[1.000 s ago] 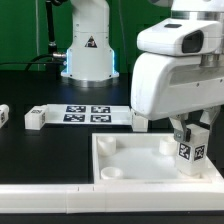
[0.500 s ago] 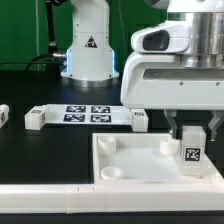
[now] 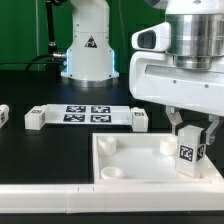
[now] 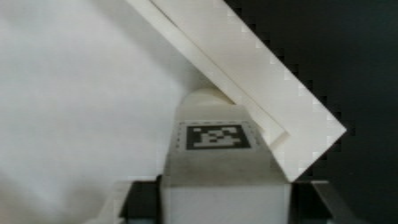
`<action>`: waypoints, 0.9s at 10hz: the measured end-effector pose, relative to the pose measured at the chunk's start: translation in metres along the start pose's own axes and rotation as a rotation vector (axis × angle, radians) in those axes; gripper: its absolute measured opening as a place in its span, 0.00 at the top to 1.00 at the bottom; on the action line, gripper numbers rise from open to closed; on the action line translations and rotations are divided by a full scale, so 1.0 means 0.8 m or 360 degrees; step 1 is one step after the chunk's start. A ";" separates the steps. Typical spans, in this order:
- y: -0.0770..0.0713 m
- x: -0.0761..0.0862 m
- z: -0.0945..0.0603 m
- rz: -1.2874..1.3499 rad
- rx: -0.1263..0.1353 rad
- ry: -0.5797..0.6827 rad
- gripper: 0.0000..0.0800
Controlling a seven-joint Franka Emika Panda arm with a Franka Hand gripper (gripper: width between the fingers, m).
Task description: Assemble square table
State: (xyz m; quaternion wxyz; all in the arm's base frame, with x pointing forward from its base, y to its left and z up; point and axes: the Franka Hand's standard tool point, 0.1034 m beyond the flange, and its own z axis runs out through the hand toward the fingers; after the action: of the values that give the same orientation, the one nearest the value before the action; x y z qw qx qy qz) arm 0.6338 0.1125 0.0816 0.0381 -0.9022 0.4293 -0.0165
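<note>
Square table tabletop: lies flat at the front of the black table, rim up, so I judge its corner sockets are open for legs.
Gripper: I see it clenched on a tagged leg, upright over the corner at the exterior view's right, presumably to seat it.
Spares: a spare leg and a second spare leg flank the marker board, within reach.
Hidden: the held leg's lower end; I cannot tell whether it touches a socket.
</note>
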 end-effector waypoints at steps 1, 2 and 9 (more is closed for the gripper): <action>-0.001 -0.001 0.000 0.0136 0.0007 -0.0010 0.58; -0.001 -0.001 0.000 0.0068 0.0006 -0.0008 0.58; -0.001 -0.004 0.001 -0.0907 0.0001 -0.0003 0.19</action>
State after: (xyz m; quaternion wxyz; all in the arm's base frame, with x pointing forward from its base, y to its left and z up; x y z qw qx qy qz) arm 0.6327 0.1156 0.0810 0.0325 -0.9865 0.1584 -0.0257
